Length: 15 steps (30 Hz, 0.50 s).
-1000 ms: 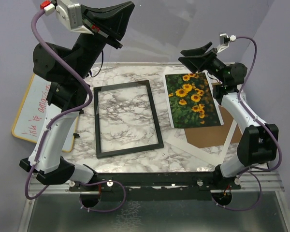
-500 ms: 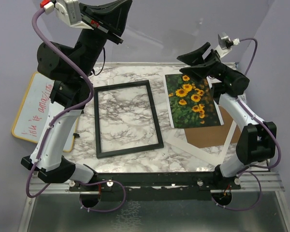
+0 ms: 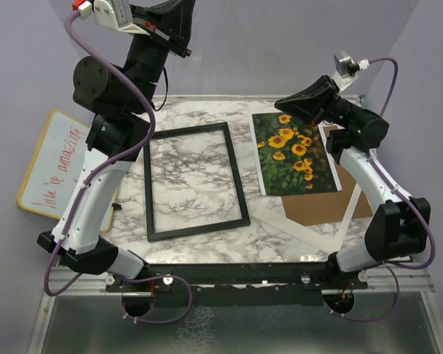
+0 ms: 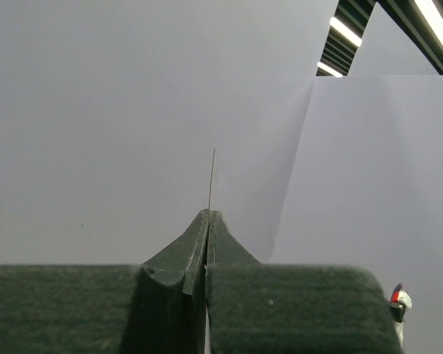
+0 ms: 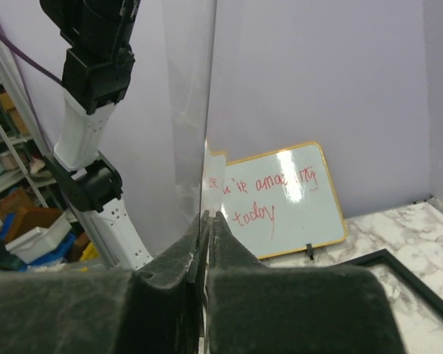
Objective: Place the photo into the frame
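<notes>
The black frame lies flat in the middle of the marble table, with no pane in it. The sunflower photo lies face up to its right. A clear pane hangs upright above the table's far side, held between both arms. My left gripper is shut on one edge of it, high at the top left; in the left wrist view the pane shows as a thin line rising from the closed left gripper. My right gripper is shut on the other edge, just above the photo's far end, with the right gripper pinching the sheet.
A white mat and a brown backing board lie under the photo's near end at the right. A yellow-rimmed whiteboard with red writing leans off the table's left edge. Purple walls close in the back and sides.
My right gripper, open a second ago, has closed on the pane's edge and tilted upward. The left arm has kept its end of the pane at about the same height and swung slightly left.
</notes>
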Tool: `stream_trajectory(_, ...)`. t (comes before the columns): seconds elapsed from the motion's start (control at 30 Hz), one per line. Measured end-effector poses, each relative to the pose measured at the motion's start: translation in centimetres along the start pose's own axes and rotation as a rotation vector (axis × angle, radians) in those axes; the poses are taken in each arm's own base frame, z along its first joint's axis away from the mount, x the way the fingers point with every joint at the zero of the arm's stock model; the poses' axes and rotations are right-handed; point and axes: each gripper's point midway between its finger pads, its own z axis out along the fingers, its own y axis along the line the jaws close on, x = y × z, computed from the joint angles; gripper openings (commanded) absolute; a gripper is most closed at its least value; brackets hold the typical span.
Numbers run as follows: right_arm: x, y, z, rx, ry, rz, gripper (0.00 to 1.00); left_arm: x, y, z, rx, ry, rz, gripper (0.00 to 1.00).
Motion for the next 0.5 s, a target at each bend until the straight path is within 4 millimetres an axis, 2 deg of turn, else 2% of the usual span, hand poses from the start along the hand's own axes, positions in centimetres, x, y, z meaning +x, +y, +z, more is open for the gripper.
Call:
stream_trajectory(0.1,0.1,-0.5,0.0,0.022,0.004,0.039,0.01,0.5,0.8,0.0,-0.040,0.005,0.003,0.27)
stream_trajectory(0.17,0.3,-1.0,0.0,0.043,0.010,0.079,0.01,1.1,1.7,-0.1,-0.081,0.015,0.005,0.51)
stream_trajectory(0.2,0.5,-1.4,-0.1,0.057,0.011,0.105,0.01,1.7,2.3,-0.3,-0.111,0.024,0.013,0.59)
stream_trajectory(0.3,0.8,-2.5,-0.1,0.105,0.023,0.187,0.01,3.6,4.4,-1.0,-0.204,0.070,0.039,0.75)
stream_trajectory(0.4,1.2,-3.7,-0.1,0.155,0.040,0.258,0.01,6.4,7.3,-2.5,-0.342,0.164,0.102,0.89)
stream_trajectory(0.5,2.0,-5.2,-0.4,0.223,0.060,0.330,0.01,9.2,10.7,-5.0,-0.506,0.262,0.182,0.97)
